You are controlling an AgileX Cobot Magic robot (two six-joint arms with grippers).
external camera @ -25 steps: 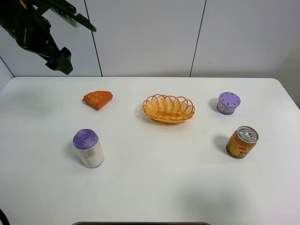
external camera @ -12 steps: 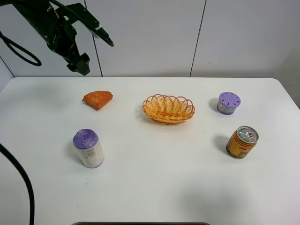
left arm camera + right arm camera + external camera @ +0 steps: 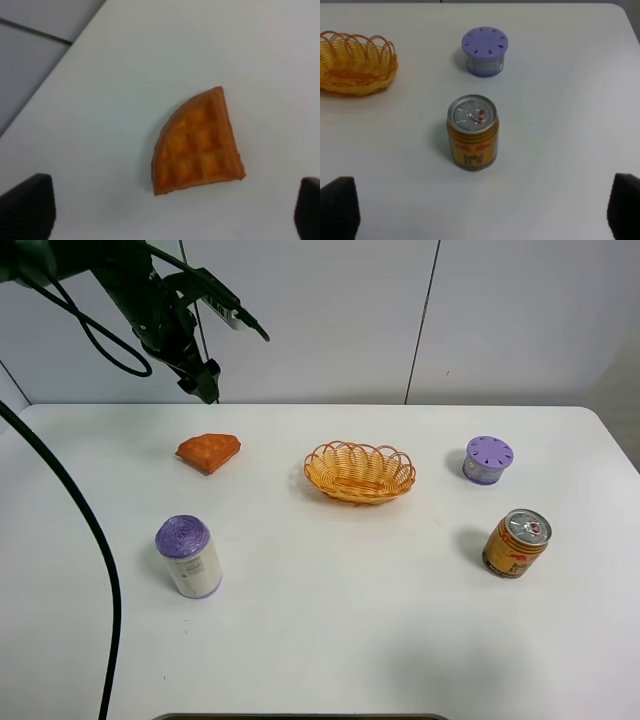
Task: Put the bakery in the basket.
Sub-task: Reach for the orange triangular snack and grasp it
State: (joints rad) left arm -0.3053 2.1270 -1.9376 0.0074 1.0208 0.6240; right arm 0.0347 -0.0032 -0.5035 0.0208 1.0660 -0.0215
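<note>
White counter [image 3: 330, 620], pale panelled wall behind it.

- The bakery [image 3: 208, 451] lies flat on the counter's left half, grid side up, well apart from the basket [image 3: 360, 488], which sits near the middle to its right. The bakery is outside the basket.
- Your left tool [image 3: 169, 205] hangs in the air over the back-left of the counter, above and behind the bakery and not touching it. Its two dark fingertips [image 3: 27, 207] stand wide apart with nothing gripped.
- Your right tool [image 3: 482, 207] is spread just as wide – one fingertip in each lower corner of its wrist view – and holds nothing.
- Other things on the counter:
  - A white canister with a purple top [image 3: 187, 556] stands upright toward the front edge, nearer you than the bakery and off the line from bakery to basket.
  - On the right, a small purple-lidded tub [image 3: 487, 459] stands beyond the basket.
  - A gold drink can [image 3: 516, 542] stands upright in front of the tub, apart from it.
  - A black cable [image 3: 95, 540] loops down the left side from the arm.
- What each view adds:
  - The high camera shows the left arm and the whole layout, but not the right tool.
  - The left wrist view shows only the bakery – a quarter wedge with a curved edge – and bare counter.
  - The right wrist view shows the can's pull tab, the holes in the tub's lid and one end of the basket [image 3: 357, 70]. It does not show the bakery.
</note>
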